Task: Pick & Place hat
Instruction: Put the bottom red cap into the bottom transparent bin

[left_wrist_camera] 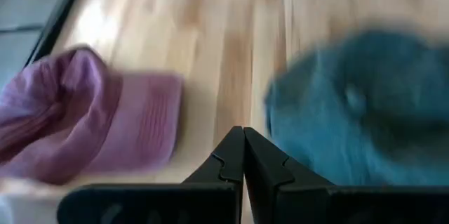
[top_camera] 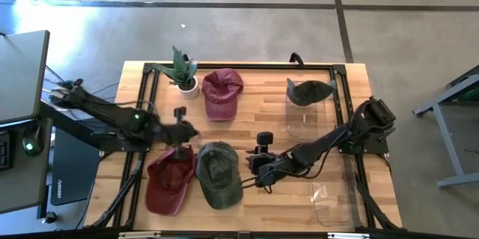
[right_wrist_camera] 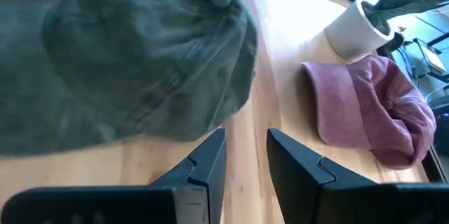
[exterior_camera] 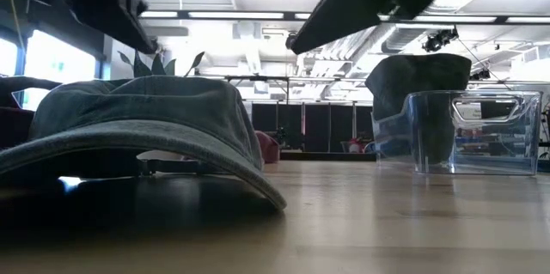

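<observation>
A green cap (top_camera: 218, 173) lies crown up near the table's near edge, its brim toward the near edge (exterior_camera: 137, 128). My right gripper (top_camera: 258, 170) hovers slightly open just right of it, and its fingers (right_wrist_camera: 245, 155) stand beside the crown (right_wrist_camera: 140, 55) without touching. A red cap (top_camera: 171, 180) lies left of the green one. A maroon cap (top_camera: 222, 93) rests farther back. My left gripper (top_camera: 185, 129) hangs shut above bare wood between the maroon cap (left_wrist_camera: 77, 122) and the green cap (left_wrist_camera: 358, 104). A dark green cap (top_camera: 308, 91) sits in a clear bin.
A potted plant (top_camera: 182, 74) stands at the far left, next to the maroon cap. A clear bin (top_camera: 307, 115) holds the dark cap at the far right. A second clear bin (top_camera: 333, 194) sits at the near right. A black frame (top_camera: 239, 67) borders the table.
</observation>
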